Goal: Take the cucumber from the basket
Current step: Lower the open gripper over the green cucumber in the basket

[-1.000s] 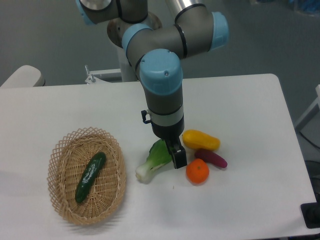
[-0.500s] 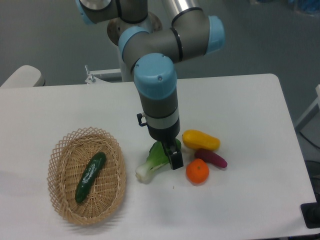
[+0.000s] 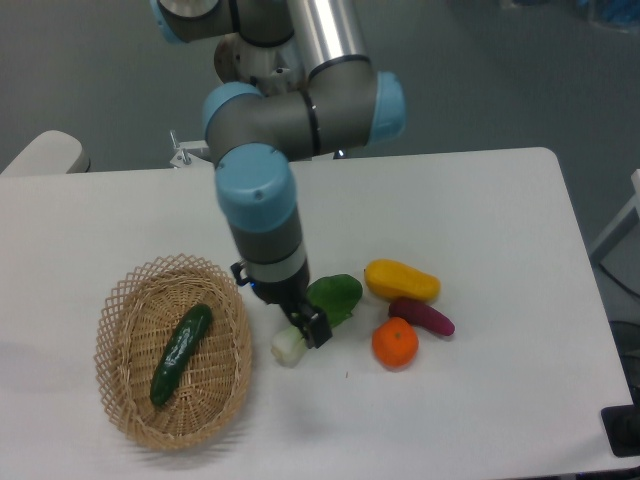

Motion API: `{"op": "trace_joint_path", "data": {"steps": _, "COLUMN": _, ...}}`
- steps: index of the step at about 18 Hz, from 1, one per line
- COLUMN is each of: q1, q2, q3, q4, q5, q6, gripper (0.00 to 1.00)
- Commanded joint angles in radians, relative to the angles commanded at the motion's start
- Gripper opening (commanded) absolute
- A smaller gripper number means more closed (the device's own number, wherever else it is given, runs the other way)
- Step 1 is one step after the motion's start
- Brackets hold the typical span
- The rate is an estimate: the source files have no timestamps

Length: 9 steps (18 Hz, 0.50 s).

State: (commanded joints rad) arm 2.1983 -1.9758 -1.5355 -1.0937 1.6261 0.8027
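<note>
1. Nearest the fingers: gripper (image 3: pixel 308 328) hanging high over the white stem of the bok choy (image 3: pixel 318 312), pointing down at the table (image 3: pixel 480 230); only one dark finger tip readable, so whether spread or pressed together cannot be told. Nothing seen pinched.
2. Just right of the fingers: bok choy's green leaf, then a little further right an orange (image 3: pixel 395 343), a purple vegetable (image 3: pixel 423 316), perhaps an eggplant, and a yellow one (image 3: pixel 401 281), perhaps a pepper or mango, clustered close together.
3. Left of the fingers: wicker basket (image 3: pixel 135 300), its near rim a short way from the finger tip, not touching.
4. Further left, inside the basket: cucumber (image 3: pixel 181 353), lying diagonally on the woven floor, upper end toward the fingers, lower end away. Untouched, well apart from the gripper.
5. Step in hand, by judgement: approach travel toward the basket, pick not yet begun.
6. Next move, likely: carry on leftward over the rim, turn the wrist so the fingers straddle the cucumber across its slim width near mid-length, open wide enough, then descend without snagging the looped weave.
</note>
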Motion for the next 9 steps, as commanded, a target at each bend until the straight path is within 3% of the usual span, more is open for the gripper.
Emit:
{"op": "trace_joint_path", "data": {"steps": 7, "q1": -0.095, "q2": -0.037, "q3": -0.026, "q4": 0.012, "q5": -0.006, "q6": -0.227, "gripper": 1.00}}
{"op": "trace_joint_path", "data": {"steps": 9, "q1": -0.120, "q2": -0.064, "q3": -0.029, "q4": 0.044, "q5": -0.008, "q6": -0.249, "gripper": 1.00}}
